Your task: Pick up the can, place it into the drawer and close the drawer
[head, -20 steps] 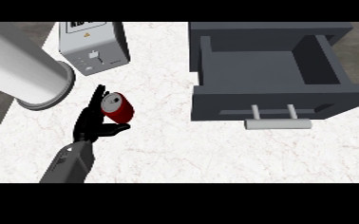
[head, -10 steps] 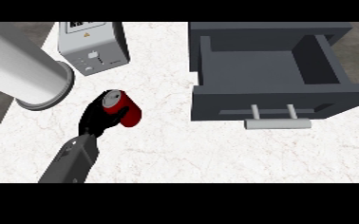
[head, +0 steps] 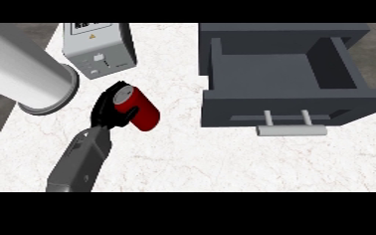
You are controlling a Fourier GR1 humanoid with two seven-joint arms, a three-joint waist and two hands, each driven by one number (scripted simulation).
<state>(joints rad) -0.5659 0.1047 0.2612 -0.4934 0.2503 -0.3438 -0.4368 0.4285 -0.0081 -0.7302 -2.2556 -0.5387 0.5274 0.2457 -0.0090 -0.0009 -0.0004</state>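
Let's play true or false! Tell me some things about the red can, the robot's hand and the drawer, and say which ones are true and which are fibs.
1. The left hand has its fingers curled round the red can. True.
2. The can is already inside the drawer. False: it is out over the white counter, left of the drawer.
3. The drawer is pulled open. True.
4. The drawer's handle is black. False: it is light grey.
5. A grey box with a small label stands beyond the can. True.
6. Both hands are showing. False: only the left hand is in view.
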